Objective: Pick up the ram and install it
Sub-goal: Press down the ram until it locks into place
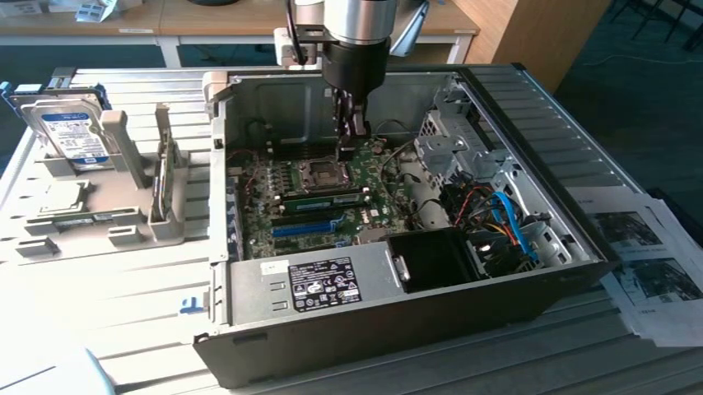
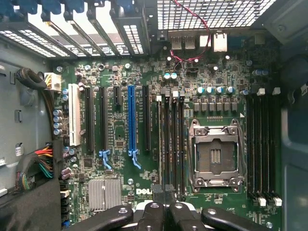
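Ram (image 1: pixel 321 201) sits in its slot just below our gripper (image 1: pixel 349 141), fingers pressed together, seemingly for pushing.

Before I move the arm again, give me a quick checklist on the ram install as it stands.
1. Gripper shut: ok, fingers together.
2. Ram in a memory slot: ok, the green stick stands between the processor socket and the blue slot.
3. Ram fully seated and latched: cannot tell.
4. Gripper clear of the ram: cannot tell; its tips sit over one end of the memory slots.
5. Cables away from the gripper: ok, they lie toward the exterior view's right.
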Tool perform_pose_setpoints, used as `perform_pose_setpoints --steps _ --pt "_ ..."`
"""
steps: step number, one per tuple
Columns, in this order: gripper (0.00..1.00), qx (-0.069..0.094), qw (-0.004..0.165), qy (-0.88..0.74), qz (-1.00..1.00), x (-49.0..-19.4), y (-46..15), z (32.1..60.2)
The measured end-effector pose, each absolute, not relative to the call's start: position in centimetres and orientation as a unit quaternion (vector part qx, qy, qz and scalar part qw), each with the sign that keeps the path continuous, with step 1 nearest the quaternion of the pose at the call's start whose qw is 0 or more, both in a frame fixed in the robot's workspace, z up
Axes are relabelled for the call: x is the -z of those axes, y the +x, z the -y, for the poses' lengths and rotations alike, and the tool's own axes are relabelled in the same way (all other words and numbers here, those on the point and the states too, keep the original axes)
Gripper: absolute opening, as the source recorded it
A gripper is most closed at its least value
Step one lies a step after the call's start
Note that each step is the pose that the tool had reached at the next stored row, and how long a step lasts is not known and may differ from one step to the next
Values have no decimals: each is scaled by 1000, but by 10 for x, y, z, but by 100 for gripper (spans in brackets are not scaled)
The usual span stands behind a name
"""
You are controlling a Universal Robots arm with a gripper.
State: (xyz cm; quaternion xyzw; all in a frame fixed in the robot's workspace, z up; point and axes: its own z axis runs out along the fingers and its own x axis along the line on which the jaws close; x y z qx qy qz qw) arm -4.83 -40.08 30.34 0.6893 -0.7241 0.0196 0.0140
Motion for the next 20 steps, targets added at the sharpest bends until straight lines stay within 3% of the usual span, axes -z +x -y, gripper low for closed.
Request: perform_pose_setpoints --steps 20 --pt "10 -17 16 594 804 -303 -48 401"
